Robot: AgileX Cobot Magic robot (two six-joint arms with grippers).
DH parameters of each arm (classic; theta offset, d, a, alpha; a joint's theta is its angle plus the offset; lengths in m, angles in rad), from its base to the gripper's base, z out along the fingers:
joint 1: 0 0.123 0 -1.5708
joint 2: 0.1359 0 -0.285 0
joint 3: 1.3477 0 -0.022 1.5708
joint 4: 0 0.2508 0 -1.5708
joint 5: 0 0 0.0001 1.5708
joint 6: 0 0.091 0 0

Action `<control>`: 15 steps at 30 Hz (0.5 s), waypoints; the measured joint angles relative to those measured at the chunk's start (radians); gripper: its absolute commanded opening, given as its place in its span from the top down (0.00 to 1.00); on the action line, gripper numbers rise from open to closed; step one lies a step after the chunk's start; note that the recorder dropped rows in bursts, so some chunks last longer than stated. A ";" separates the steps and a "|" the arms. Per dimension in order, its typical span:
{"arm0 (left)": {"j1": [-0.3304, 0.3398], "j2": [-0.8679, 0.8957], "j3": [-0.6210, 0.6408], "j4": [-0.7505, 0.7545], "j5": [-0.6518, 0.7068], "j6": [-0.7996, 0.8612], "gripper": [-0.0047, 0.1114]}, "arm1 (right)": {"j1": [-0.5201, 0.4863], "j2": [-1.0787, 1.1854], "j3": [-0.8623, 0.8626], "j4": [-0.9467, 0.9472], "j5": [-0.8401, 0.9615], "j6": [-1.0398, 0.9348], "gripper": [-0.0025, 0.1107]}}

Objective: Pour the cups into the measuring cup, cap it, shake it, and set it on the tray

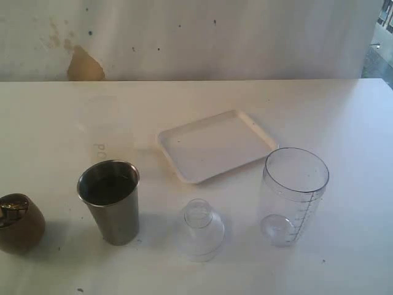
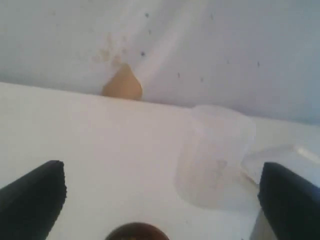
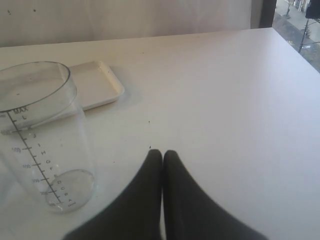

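The small brown cup (image 1: 18, 222) stands at the table's far left, with the steel tumbler (image 1: 110, 200) to its right. Behind the tumbler the frosted cup (image 1: 107, 140) shows only faintly against the white table. The empty measuring cup (image 1: 293, 193) stands at the right, and the white tray (image 1: 215, 144) lies behind the middle. Neither gripper shows in the exterior view. My left gripper (image 2: 162, 170) is open wide, the brown cup's top (image 2: 137, 232) low between its fingers and the frosted cup (image 2: 215, 160) beyond. My right gripper (image 3: 162, 155) is shut on nothing, beside the measuring cup (image 3: 42, 135).
A small clear domed lid (image 1: 201, 227) sits between the tumbler and the measuring cup. A stained wall (image 1: 86, 64) rises behind the table's far edge. The tray's corner (image 3: 97, 85) lies past the measuring cup in the right wrist view.
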 measured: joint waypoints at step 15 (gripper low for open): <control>0.000 0.453 0.000 0.168 -0.131 0.020 0.06 | 0.000 0.000 0.000 0.002 0.000 0.000 0.98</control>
